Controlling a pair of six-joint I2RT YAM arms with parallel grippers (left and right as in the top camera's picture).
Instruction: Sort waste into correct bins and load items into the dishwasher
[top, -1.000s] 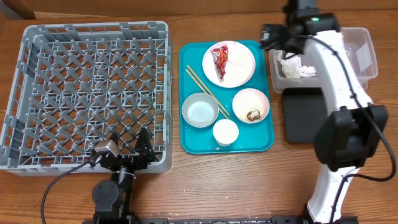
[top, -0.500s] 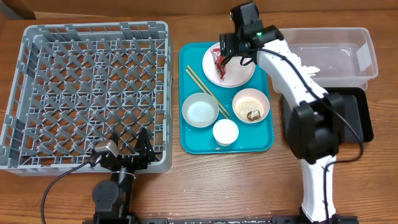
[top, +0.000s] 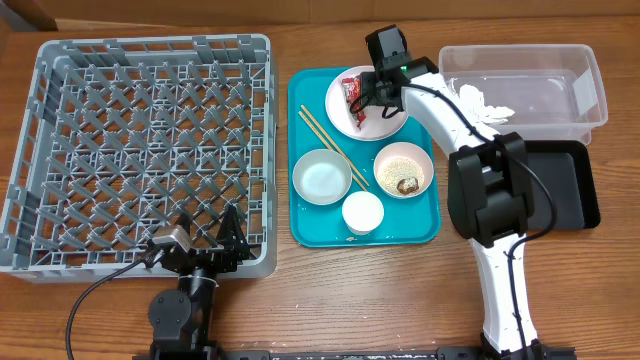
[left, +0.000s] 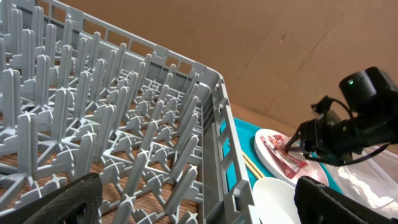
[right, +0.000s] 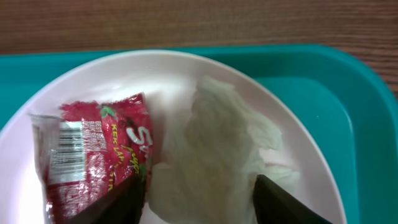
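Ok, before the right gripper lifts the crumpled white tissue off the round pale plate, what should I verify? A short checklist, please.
1. Right gripper straddles the crumpled white tissue on the round pale plate: ok.
2. Crumpled red-and-silver wrapper free of the jaws: not ok, one finger overlaps its edge.
3. Tissue firmly pinched: cannot tell.
4. Clear plastic rectangular tub has room: ok, it holds only another white tissue at one end.
5. Left gripper open, parked by the grey plastic dish rack: ok.

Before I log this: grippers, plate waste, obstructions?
Left gripper open, at grey lattice dish rack. Right gripper closing, straddling crumpled white tissue on round pale plate. Crumpled red-and-silver wrapper close alongside.
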